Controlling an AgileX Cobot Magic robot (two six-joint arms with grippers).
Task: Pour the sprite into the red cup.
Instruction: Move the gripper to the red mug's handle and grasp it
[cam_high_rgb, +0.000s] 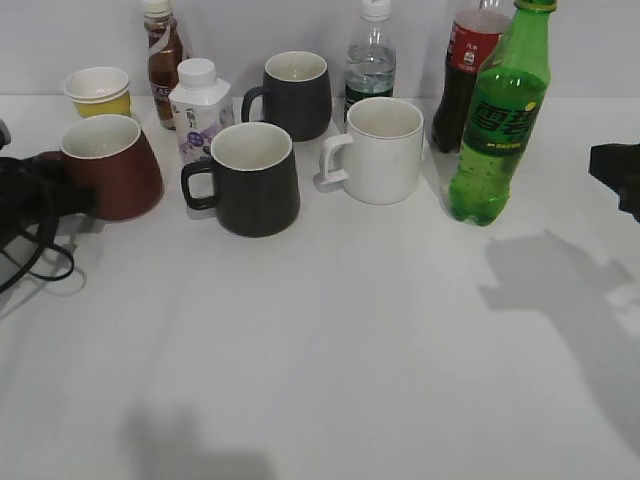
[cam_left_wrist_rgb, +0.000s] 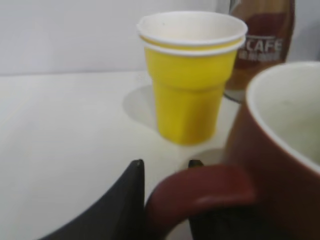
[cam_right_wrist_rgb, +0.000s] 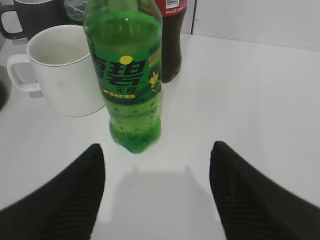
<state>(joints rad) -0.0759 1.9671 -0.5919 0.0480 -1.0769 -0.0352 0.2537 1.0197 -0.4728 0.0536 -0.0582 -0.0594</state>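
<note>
I am closing the left hand (cam_left_wrist_rgb: 165, 200) around the cup (cam_left_wrist_rgb: 280, 165) handle; the right hand (cam_right_wrist_rgb: 157, 195) is gaping short of the sprite (cam_right_wrist_rgb: 131, 75). Grasping, uncapping and pouring are remaining.

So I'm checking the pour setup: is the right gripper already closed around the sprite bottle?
No: in the right wrist view the right gripper is spread wide open, and the sprite bottle stands on the table beyond its fingertips, untouched.
</note>
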